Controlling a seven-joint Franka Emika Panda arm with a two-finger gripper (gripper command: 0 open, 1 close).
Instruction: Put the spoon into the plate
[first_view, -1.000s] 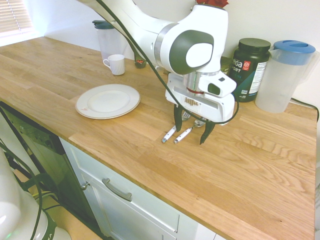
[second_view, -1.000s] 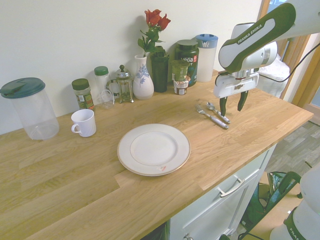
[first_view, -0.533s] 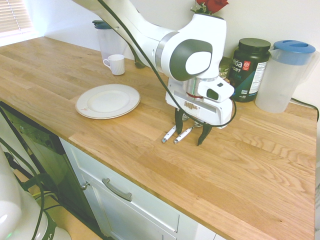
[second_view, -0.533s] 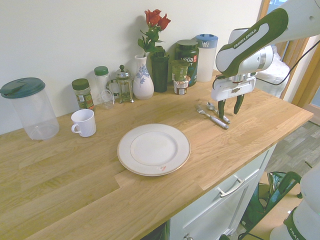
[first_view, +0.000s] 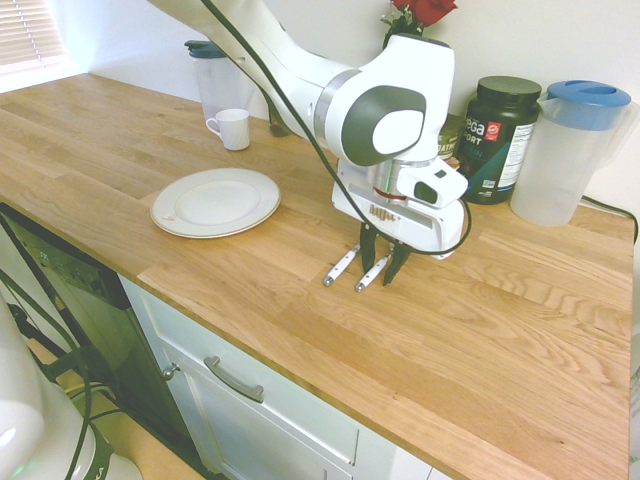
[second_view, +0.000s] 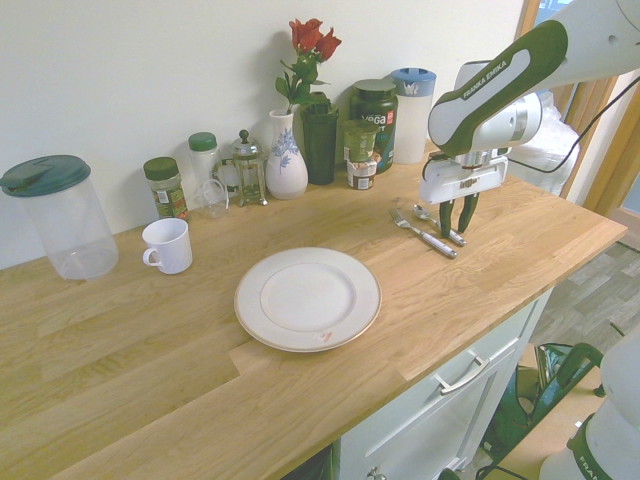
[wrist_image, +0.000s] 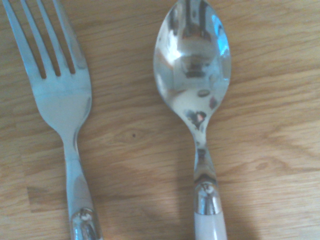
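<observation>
Our pincer (first_view: 381, 273) points straight down, fingers half-narrowed astride the spoon (first_view: 372, 272) handle, not visibly pinching; fork (first_view: 340, 268) lies just beside, plate (first_view: 215, 202) well apart.

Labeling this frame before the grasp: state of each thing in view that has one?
spoon: flat on the counter, bowl up, beside the fork, not lifted.
fork: flat on the counter, untouched.
plate: empty, apart from the cutlery.
tool: pointing down over the spoon's handle, fingers partly closed around it.
mug: upright.
blue-lidded jug: upright, lid on.
green-lidded jug: upright, lid on.
</observation>
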